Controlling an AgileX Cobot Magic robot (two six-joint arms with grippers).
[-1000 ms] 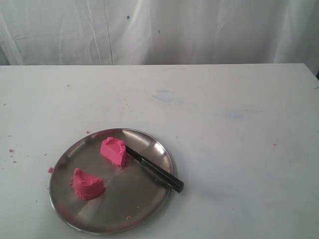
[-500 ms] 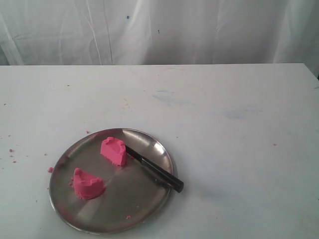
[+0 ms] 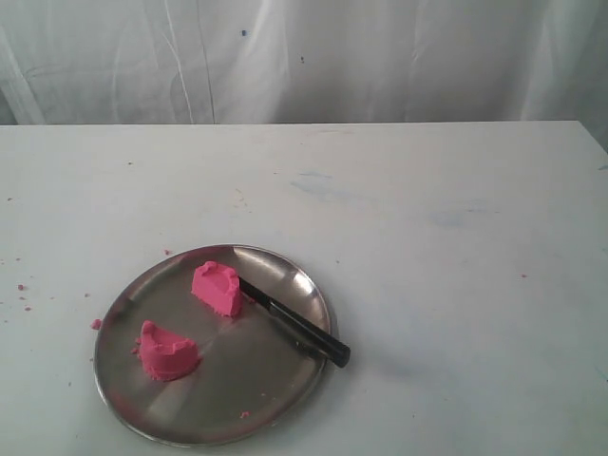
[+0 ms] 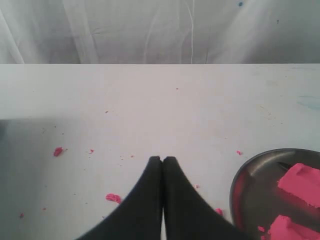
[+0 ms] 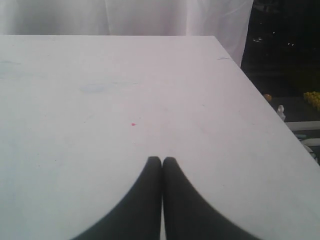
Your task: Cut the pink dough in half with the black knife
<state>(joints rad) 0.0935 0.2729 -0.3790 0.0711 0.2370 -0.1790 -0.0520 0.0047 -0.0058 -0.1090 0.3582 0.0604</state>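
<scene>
The pink dough [image 3: 217,288] is already lying in two pieces on the steel plate [image 3: 285,399], the second half [image 3: 169,352] nearer the plate's front-left rim. The black knife [image 3: 294,323] is laid across the plate, blade touching the far half, handle over the right rim. Judged done; arms are best kept clear of the plate. Left pincer [image 4: 162,160] is seen closed and empty beside the plate, with crumbs on the bench [image 4: 125,110] visible there. Right pincer [image 5: 162,160] is closed, empty, plate unseen.
</scene>
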